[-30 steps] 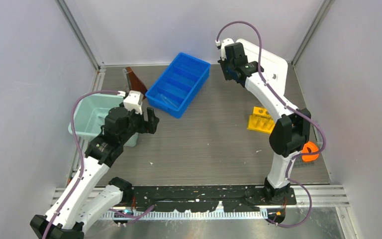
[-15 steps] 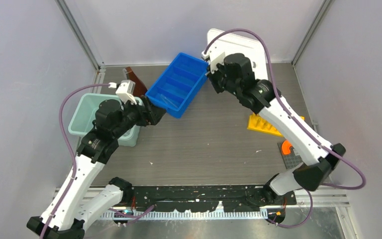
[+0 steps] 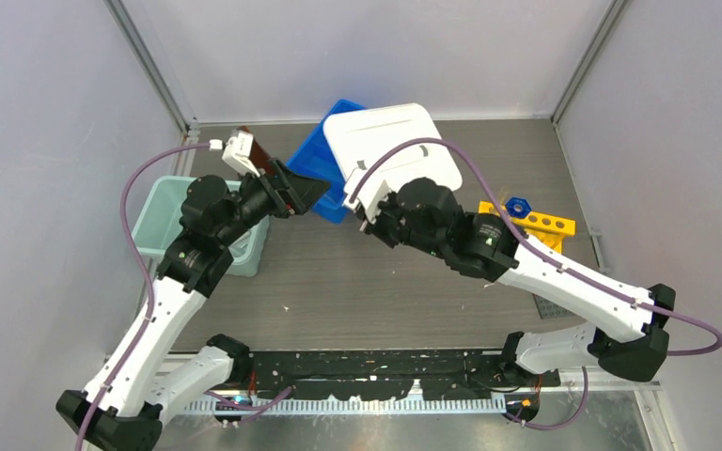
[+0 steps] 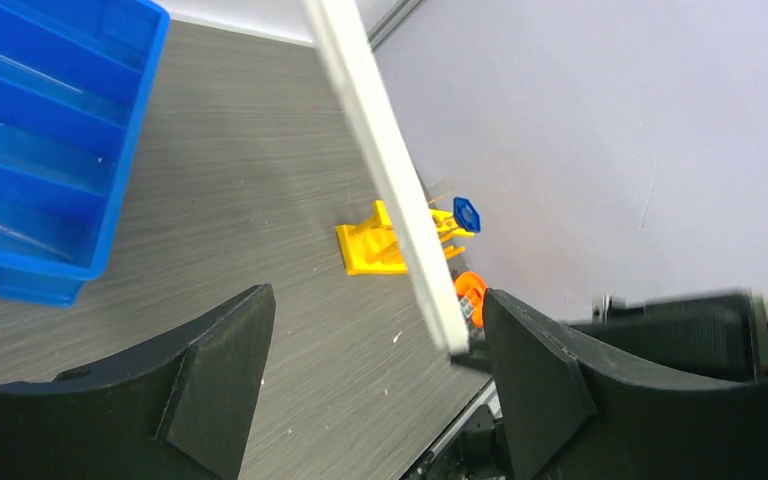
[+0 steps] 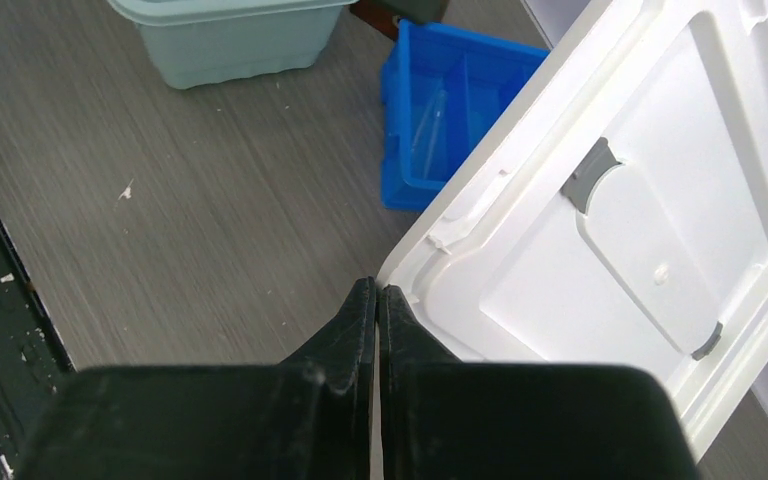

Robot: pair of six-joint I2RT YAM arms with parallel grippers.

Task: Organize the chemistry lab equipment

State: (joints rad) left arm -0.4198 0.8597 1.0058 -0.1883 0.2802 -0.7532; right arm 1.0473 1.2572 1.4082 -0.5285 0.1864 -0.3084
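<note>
Lid update: white lid (image 3: 390, 146) hangs tilted over the blue bin (image 3: 312, 167) at the worktop's (image 3: 385, 272) far middle, right end effector (image 5: 377, 292) pinched tight on its near corner, left end effector (image 4: 372, 330) spread wide just beside its left edge.

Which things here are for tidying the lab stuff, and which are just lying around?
For the job: white lid, blue tray, glass tubes, yellow rack, blue-capped tube.
Probably just lying about: teal bin, brown object, orange object.
</note>
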